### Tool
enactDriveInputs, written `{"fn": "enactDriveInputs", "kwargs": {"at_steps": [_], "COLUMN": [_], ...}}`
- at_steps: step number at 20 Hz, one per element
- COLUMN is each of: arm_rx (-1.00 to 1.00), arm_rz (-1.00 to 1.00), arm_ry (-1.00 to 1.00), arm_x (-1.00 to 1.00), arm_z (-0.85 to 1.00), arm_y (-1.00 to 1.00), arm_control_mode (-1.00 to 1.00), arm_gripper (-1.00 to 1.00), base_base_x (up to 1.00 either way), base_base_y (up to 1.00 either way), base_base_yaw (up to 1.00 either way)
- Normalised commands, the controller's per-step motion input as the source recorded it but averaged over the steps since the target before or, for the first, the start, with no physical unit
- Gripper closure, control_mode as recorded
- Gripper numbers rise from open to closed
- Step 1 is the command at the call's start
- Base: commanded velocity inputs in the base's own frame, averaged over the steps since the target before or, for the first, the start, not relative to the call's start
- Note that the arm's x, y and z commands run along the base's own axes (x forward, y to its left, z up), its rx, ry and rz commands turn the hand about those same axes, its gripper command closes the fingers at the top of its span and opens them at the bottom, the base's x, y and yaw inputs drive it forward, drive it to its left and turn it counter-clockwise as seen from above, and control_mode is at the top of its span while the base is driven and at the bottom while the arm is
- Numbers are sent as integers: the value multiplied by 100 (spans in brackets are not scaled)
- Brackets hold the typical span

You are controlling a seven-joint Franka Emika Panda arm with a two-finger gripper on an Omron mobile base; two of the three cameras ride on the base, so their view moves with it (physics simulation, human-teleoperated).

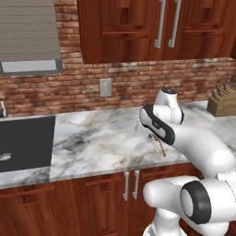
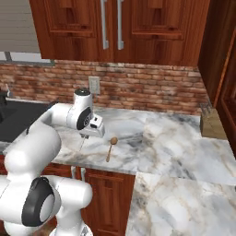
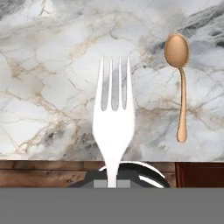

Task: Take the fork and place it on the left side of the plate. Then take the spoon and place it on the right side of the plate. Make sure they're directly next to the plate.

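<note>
Gripper: two-finger gripper (image 2: 84,135) on the white arm hangs low over the marble counter near its front edge, closed on the handle of the thin, pale silvery-grey fork (image 3: 113,118); the tines point away from the hand.
Fork, handling: judged light and stiff, but slim and smooth, so likely to pivot or slip in a narrow pinch; a grip on the handle near the neck looks steadiest.
Spoon: small brown wooden-looking spoon (image 3: 179,83) with oval bowl lies flat on the grey-veined white marble counter (image 2: 175,143), just beside the fork and apart from it, handle toward the front edge.
Spoon, handling: judged light, rigid, less slippery than the fork; mid-handle offers the best hold, since the bowl is too broad.
Backdrop: wooden knife block (image 1: 222,101) stands by the brick wall.
</note>
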Motion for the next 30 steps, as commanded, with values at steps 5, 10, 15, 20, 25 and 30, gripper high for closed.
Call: {"fn": "enactDriveInputs", "kwargs": {"at_steps": [5, 10, 15, 20, 25, 30], "arm_rx": [0, 0, 0, 0, 0, 0], "arm_rz": [0, 0, 0, 0, 0, 0], "arm_ry": [0, 0, 0, 0, 0, 0], "arm_x": [0, 0, 0, 0, 0, 0], "arm_z": [0, 0, 0, 0, 0, 0], "arm_y": [0, 0, 0, 0, 0, 0], "arm_control_mode": [100, 100, 100, 100, 100, 100], "arm_gripper": [100, 100, 100, 100, 100, 100], "base_base_x": [-10, -42, -15, -1, 0, 9], "base_base_y": [100, 83, 71, 70, 57, 43], "base_base_yaw": [10, 67, 92, 89, 89, 84]}}
